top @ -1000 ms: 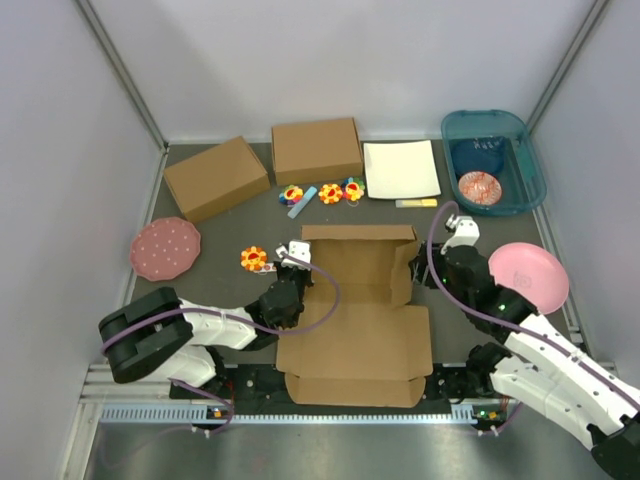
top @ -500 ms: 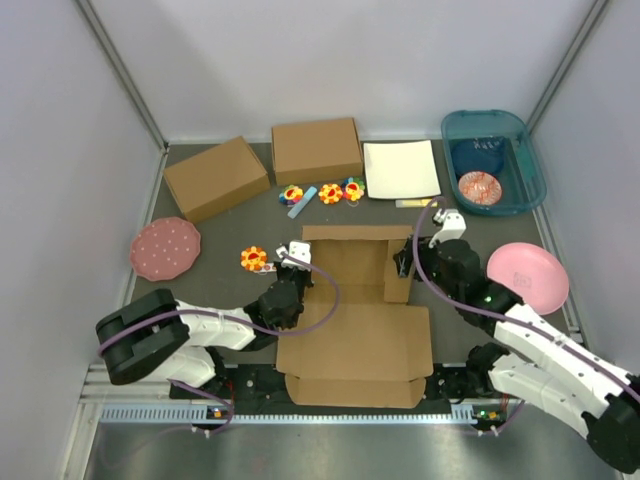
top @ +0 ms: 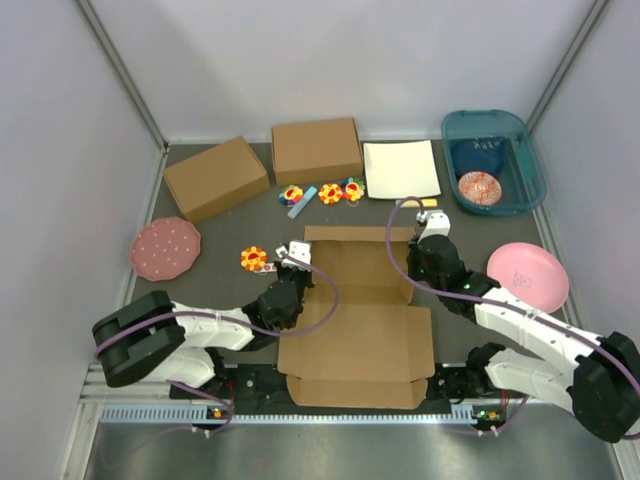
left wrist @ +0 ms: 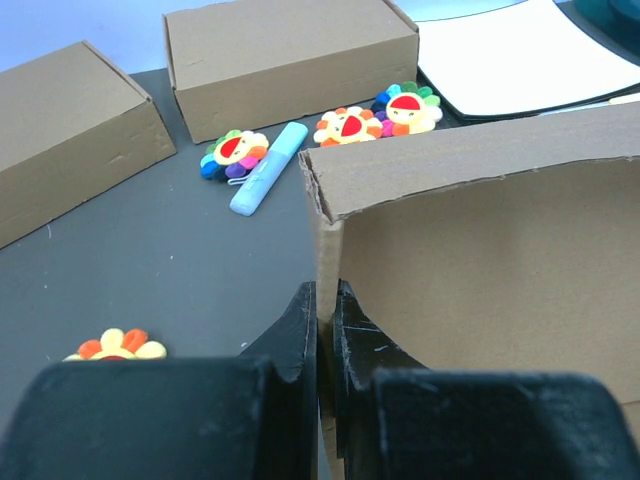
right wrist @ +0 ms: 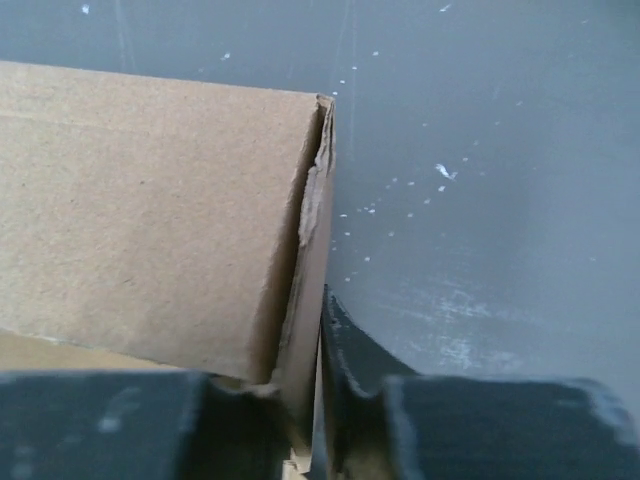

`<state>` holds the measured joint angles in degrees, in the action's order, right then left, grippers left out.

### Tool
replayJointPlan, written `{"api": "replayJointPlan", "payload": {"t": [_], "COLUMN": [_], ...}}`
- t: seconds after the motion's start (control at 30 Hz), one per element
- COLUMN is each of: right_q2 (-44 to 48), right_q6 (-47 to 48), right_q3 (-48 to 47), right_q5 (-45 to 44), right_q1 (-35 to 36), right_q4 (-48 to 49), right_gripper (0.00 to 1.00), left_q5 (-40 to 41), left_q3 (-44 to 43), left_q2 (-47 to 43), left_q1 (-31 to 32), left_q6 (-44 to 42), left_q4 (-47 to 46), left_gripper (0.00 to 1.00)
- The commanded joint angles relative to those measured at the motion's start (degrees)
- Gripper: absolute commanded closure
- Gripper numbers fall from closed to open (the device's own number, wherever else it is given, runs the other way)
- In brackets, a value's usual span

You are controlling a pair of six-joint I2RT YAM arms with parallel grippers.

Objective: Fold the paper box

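The paper box [top: 355, 325] lies half-formed in the middle of the mat, its broad lid panel flat toward the arms and its back wall [left wrist: 500, 250] standing upright. My left gripper [top: 297, 264] is shut on the box's left side wall, the cardboard edge pinched between the black fingers [left wrist: 325, 325]. My right gripper [top: 412, 262] is shut on the right side wall [right wrist: 150, 200], which stands upright; its jaws [right wrist: 318, 345] clamp the wall's end edge.
Two ready-made brown boxes [top: 216, 177] [top: 316, 150] and a white sheet [top: 401, 168] line the back. Flower toys [top: 330, 192] [top: 256, 259] and a blue marker [top: 301, 201] lie nearby. A teal bin [top: 492, 160] stands back right, with pink plates at right [top: 527, 275] and left [top: 165, 248].
My right gripper has moved in toward the box's right wall and closed on it, and that wall now stands upright. The left gripper keeps its grip and has not moved.
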<state>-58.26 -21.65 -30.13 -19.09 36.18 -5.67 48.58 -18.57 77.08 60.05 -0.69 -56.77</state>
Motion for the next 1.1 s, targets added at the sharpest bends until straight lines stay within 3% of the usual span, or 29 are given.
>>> {"api": "replayJointPlan", "payload": {"t": [0.0, 0.03, 0.23, 0.27, 0.3, 0.4, 0.57, 0.77, 0.83, 0.87, 1.07], "right_q2": [-0.54, -0.8, -2.74, -2.39, -2.21, -0.81, -1.5, -4.23, -5.46, -5.81, -3.45], "right_q6": [0.82, 0.65, -1.11, -1.72, -1.9, -2.87, -4.1, -4.89, -5.33, -5.94, -5.87], "right_q3": [-3.44, -3.62, -5.46, -5.73, -5.9, -5.29, -3.01, -1.95, -1.69, -1.6, -0.63], "right_q5": [-5.85, -7.17, -12.11, -11.76, -10.89, -9.3, -8.68, -7.8, -8.24, -8.94, -10.79], "right_q1": [-0.24, 0.2, 2.75, 2.93, 2.84, 3.36, 4.42, 5.04, 5.47, 5.82, 6.71], "right_q4": [-1.0, -2.23, -6.01, -7.06, -7.51, -8.3, -8.66, -8.92, -9.53, -9.79, -8.92], "right_gripper": [0.96, 1.0, 1.0, 0.96, 0.81, 0.64, 0.59, 0.74, 0.96, 1.0, 1.0], "left_q5": [-2.96, -2.96, -3.05, -2.88, -2.79, -2.26, -1.82, -1.64, -1.56, -1.56, -1.73], "left_q3": [-1.21, -1.38, -2.96, -3.05, -3.14, -3.32, -3.23, -3.32, -3.49, -3.58, -3.06], "left_q2": [-1.58, -1.58, -1.75, -1.84, -2.02, -2.02, -1.93, -2.11, -2.28, -2.28, -2.2], "left_q1": [0.68, 0.68, 0.77, 0.77, 0.77, 0.86, 1.03, 1.12, 1.12, 1.21, 1.21], "left_q6": [0.51, 0.43, 2.18, 2.27, 2.27, 2.27, 3.06, 3.59, 3.68, 3.68, 3.24], "left_q4": [2.54, 3.15, 4.74, 5.26, 5.53, 5.8, 6.32, 7.03, 7.38, 7.38, 4.15], "left_gripper": [1.0, 1.0, 1.0, 1.0, 1.0, 1.0, 1.0, 1.0, 1.0, 1.0, 1.0]}}
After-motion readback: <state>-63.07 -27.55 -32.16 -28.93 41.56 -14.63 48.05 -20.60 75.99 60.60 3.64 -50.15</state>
